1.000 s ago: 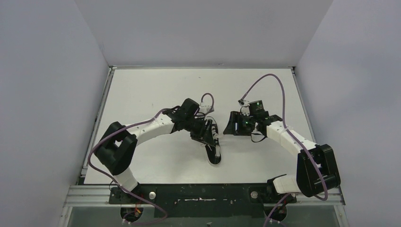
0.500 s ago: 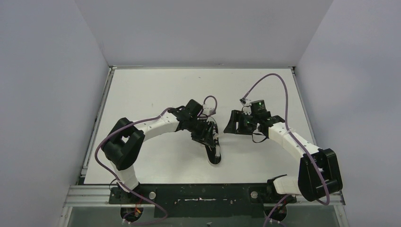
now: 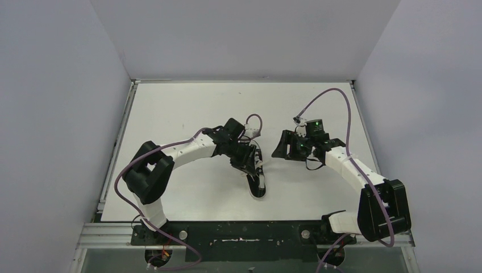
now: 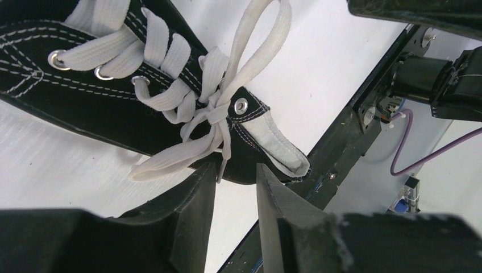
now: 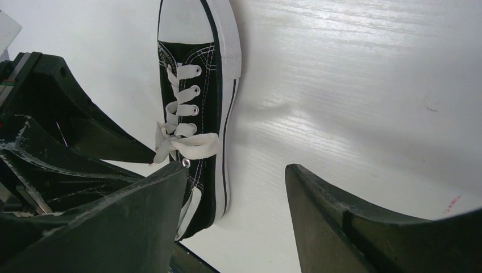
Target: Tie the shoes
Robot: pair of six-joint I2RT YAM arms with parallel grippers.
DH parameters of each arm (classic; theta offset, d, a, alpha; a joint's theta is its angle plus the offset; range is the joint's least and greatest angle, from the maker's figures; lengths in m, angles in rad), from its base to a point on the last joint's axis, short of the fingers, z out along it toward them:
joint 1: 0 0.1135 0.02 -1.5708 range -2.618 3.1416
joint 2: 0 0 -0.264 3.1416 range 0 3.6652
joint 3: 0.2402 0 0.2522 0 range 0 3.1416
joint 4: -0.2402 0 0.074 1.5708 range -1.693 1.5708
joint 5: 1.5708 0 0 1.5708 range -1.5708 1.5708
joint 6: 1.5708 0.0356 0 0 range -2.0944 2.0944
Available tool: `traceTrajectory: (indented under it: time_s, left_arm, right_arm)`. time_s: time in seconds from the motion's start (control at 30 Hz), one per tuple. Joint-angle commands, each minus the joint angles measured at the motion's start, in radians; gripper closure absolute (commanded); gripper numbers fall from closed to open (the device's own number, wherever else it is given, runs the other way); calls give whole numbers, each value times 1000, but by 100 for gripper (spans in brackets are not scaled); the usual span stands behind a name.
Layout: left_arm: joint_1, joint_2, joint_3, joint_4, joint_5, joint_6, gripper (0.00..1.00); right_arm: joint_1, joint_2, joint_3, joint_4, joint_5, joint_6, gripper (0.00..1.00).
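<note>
The black sneaker (image 3: 258, 185) with white laces lies on the white table, heel towards the arms' bases. My left gripper (image 3: 250, 164) hovers at its heel end, closing and empty. In the left wrist view the laces form a knot (image 4: 213, 114) with one loop (image 4: 256, 45) reaching away and another loop (image 4: 165, 160) beside my left finger. A lace tip hangs at the mouth of the left gripper (image 4: 236, 173). My right gripper (image 3: 279, 149) is wide open just right of the shoe. The right wrist view shows the shoe (image 5: 199, 114) left of the right gripper (image 5: 236, 170).
The white table (image 3: 187, 108) is walled in by grey panels on the left, back and right. A black rail (image 3: 244, 233) with the arm bases runs along the near edge. Purple cables loop over both arms.
My right gripper has drawn back a little to the right, away from the shoe. My left arm's elbow shifted right while its gripper stayed at the shoe's heel end.
</note>
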Motion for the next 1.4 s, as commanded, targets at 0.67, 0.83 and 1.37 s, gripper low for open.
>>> traceTrajectory:
  time_s: [0.67,0.83,1.37]
  left_arm:
    - [46,-106,-128,-15,74,19,100]
    - [65,-135,-189,32,108,-4,100]
    - [87,-124,-245,85,176,-18,100]
  right_arm:
    - [4,243,5,371,-523,-4,30]
    - [35,259,-7,454,-551,-18,39]
    - [127,98,88,52,-448,-960,41]
